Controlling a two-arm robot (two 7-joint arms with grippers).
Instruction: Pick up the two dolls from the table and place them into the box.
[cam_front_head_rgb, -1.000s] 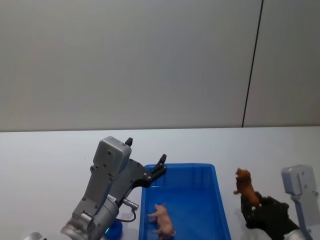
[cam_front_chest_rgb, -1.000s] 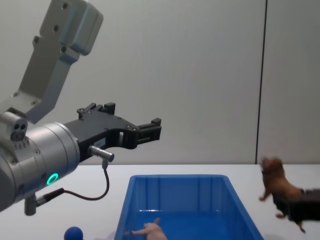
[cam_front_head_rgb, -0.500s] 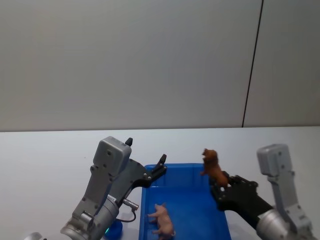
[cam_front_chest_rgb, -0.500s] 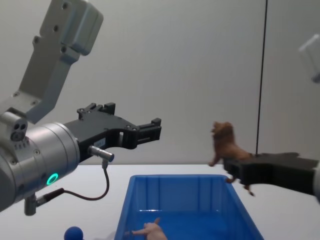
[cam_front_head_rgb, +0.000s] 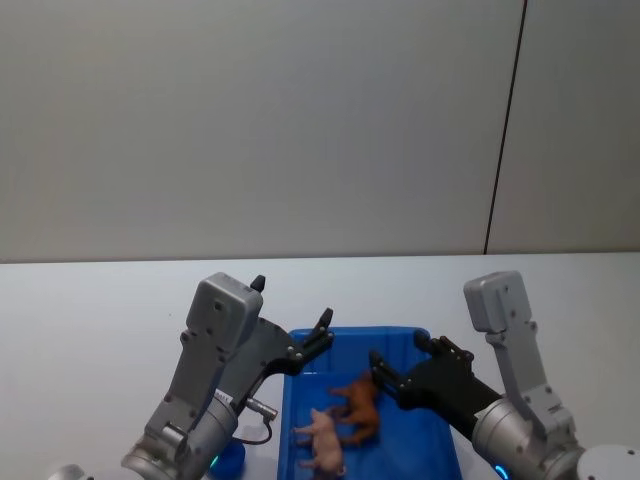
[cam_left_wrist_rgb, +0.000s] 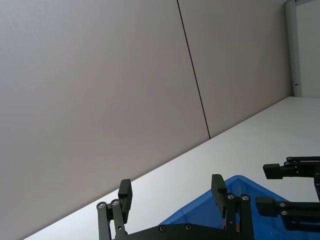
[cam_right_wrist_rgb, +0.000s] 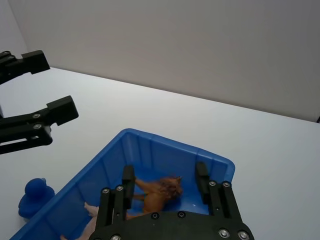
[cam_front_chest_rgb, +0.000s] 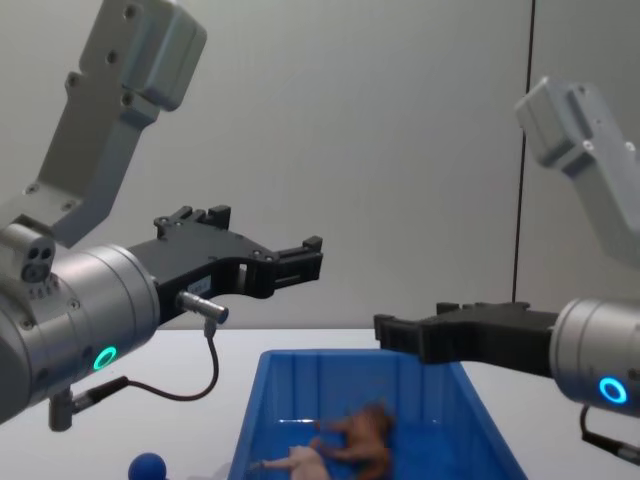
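Your right gripper (cam_front_head_rgb: 398, 352) hangs above the box (cam_front_head_rgb: 441, 425), over its right half. Its arm comes in from the right, the forearm angles up behind it, and the fingers point level toward the left side. Those fingers stand apart with nothing between them. In the right wrist view the brown doll (cam_right_wrist_rgb: 160, 192) shows down between the two spread fingers, on the box floor. It sits just beside the pink doll (cam_front_head_rgb: 322, 436), which lies nearer to you; from the head view you cannot tell whether the two touch.

Your left gripper (cam_front_head_rgb: 292, 302) is held up beside the box's far left corner, above the white surface (cam_front_head_rgb: 100, 320). Its forearm slopes upward and its fingers are also apart and empty, aimed forward and to the right. A small blue toy (cam_front_head_rgb: 228, 458) sits on the surface under that arm, just outside the box's left wall
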